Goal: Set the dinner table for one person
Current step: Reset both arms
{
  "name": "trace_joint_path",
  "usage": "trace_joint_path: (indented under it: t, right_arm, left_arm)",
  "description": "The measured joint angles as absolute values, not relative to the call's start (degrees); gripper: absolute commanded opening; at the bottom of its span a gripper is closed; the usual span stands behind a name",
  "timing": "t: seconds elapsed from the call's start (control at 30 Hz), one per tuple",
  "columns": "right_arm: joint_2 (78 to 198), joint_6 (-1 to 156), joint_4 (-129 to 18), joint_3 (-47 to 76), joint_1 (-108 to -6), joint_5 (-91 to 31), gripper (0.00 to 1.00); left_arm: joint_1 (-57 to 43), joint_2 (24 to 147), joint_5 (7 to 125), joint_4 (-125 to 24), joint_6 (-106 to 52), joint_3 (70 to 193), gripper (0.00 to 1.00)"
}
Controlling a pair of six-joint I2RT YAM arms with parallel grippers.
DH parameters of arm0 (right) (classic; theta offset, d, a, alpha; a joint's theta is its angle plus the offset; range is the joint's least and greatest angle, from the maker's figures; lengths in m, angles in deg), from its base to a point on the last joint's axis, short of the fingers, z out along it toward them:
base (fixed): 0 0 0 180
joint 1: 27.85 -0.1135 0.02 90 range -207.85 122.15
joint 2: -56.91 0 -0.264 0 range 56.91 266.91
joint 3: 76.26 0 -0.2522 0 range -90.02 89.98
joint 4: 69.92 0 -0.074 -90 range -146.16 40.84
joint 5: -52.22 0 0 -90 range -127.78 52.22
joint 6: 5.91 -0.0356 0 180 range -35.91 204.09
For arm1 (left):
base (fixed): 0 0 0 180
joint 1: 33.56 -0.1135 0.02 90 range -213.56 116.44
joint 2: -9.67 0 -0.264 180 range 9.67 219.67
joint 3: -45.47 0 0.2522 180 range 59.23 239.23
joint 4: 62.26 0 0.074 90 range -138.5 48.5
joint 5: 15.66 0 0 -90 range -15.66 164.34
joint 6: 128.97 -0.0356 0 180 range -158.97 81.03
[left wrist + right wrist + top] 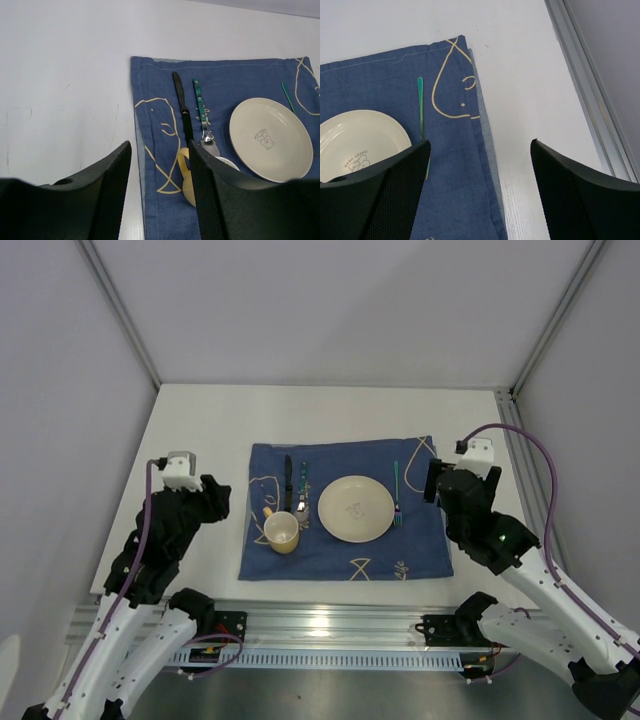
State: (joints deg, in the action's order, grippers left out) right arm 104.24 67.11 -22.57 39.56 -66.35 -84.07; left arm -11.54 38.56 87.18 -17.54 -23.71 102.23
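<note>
Spotter: Worktop [200, 430] lies under everything. It's flat matte white with silver rails [585, 85] at its edges, and its long side runs left to right across the front of both arms.

Operator: Which arm is closer to the setting?

Spotter: From the left, the left gripper [159, 165] hangs over bare white just beside the left edge of the cloth [420, 550], fingers half parted with nothing between them. Next on the cloth come the knife [288, 478] and spoon [303, 485], side by side, handles pointing away from the arms. The cup [282, 532] is at their near ends.

Operator: Is the cup touching the spoon?

Spotter: Hard to say, because a finger blocks that spot in the left wrist view. Then comes the plate [355, 508] in the middle, with the fork [397, 495] just right of it, lying the same way as the knife. Last, the right gripper [480, 145] sits over the cloth's right edge, spread wide and empty.

Operator: So what remains?

Spotter: Little, I'd judge. If the cup wants shifting, it lies ahead and to the right of the left gripper, which is the nearer one. The right would have to cross the plate.
</note>
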Motion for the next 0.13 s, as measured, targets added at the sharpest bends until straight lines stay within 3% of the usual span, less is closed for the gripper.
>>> trace_joint_path:
  t: [0.13]
  right_arm:
    - [103.9, 67.0, -22.6, 39.6, -66.4, -84.1, 0.85]
  left_arm:
    - [-11.5, 38.8, 87.2, -17.5, -24.1, 102.1, 0.54]
